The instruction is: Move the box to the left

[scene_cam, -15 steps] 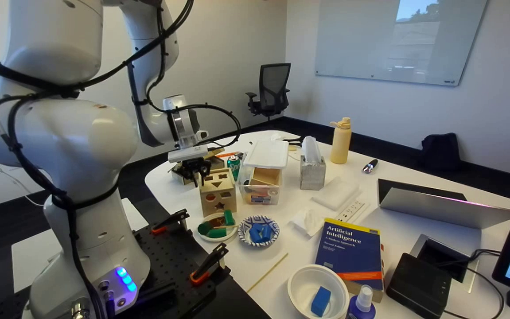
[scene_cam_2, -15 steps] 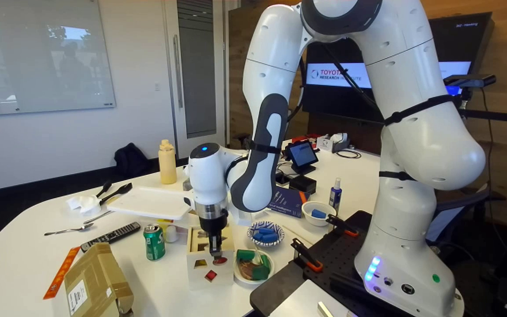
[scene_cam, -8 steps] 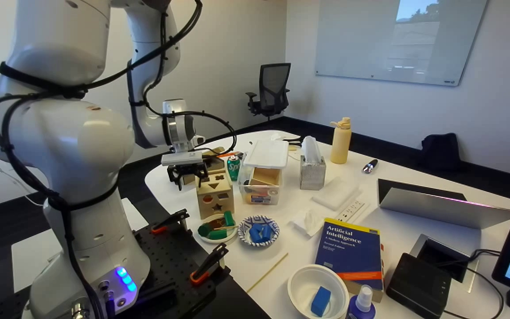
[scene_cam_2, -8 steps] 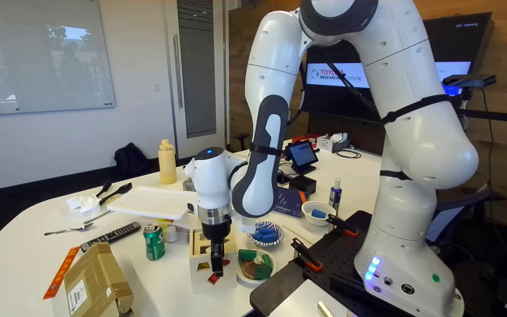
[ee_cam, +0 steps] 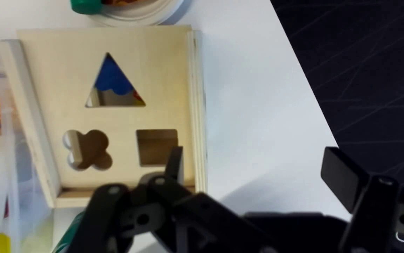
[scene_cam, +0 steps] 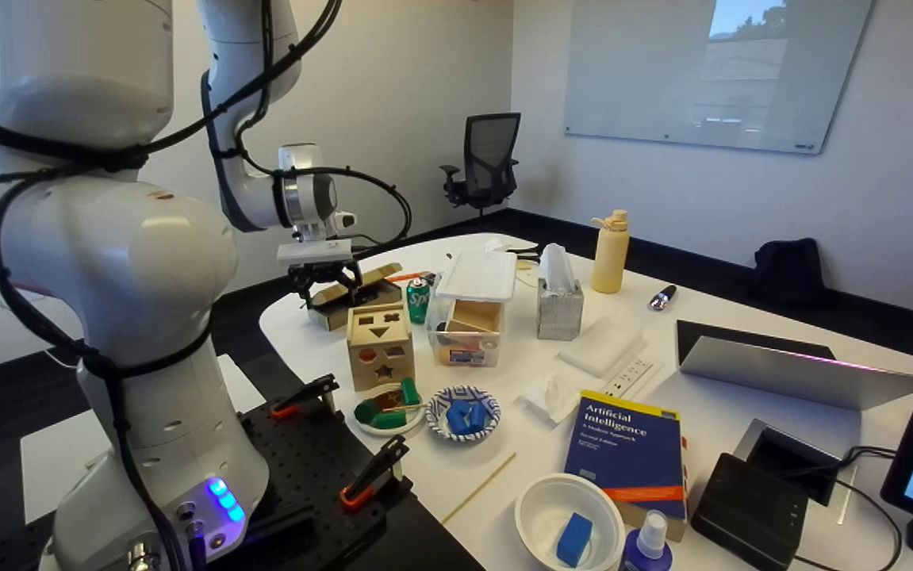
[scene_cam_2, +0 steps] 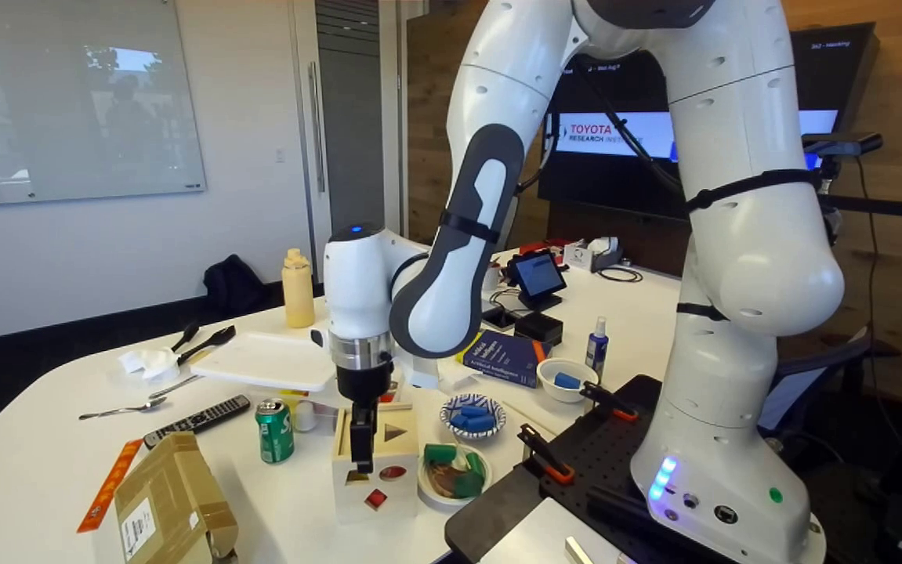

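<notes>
The box is a tan wooden cube (scene_cam: 381,362) with shaped holes in its faces, upright on the white table in both exterior views. Its top (ee_cam: 124,117) fills the left of the wrist view, with triangle, clover and square cut-outs; something blue shows inside. My gripper (scene_cam: 332,293) hovers above the box's side, apart from it in an exterior view. Its jaws stand wide with white table and a strip of the box's edge between them in the wrist view. One fingertip (ee_cam: 174,160) overlaps the box's edge there; the opposite pad (ee_cam: 338,179) lies over the table. The gripper (scene_cam_2: 362,462) hides part of the box.
Close by the box are a plate (scene_cam: 387,432) of green pieces, a patterned bowl (scene_cam: 464,437), a clear bin (scene_cam: 438,351) with a white lid (scene_cam: 477,275), and a green can (scene_cam: 418,300). A cardboard carton (scene_cam_2: 172,501) and black clamps (scene_cam: 307,394) stand nearby.
My jaws have widened and come away from the box's top edge, and the gripper has risen and drawn back. The box has shifted slightly, leftward in an exterior view.
</notes>
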`<action>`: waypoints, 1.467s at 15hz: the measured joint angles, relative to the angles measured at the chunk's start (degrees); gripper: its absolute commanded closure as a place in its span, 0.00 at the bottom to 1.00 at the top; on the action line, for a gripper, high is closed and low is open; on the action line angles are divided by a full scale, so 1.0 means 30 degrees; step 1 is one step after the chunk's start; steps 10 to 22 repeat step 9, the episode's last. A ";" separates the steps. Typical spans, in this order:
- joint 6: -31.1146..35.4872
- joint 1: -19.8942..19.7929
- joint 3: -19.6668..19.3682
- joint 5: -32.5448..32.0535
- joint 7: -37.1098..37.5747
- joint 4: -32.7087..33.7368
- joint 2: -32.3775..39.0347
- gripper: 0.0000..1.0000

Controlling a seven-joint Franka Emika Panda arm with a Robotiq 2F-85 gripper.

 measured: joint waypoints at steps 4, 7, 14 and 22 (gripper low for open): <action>-0.4464 -0.0083 0.0318 0.0593 0.0002 0.0312 -0.2667 0.00; -0.6718 -0.0282 0.0837 0.0960 0.0002 0.0394 -0.4308 0.00; -0.7335 -0.0314 0.1027 0.1115 0.0002 0.0385 -0.4929 0.00; -0.7335 -0.0314 0.1027 0.1115 0.0002 0.0385 -0.4929 0.00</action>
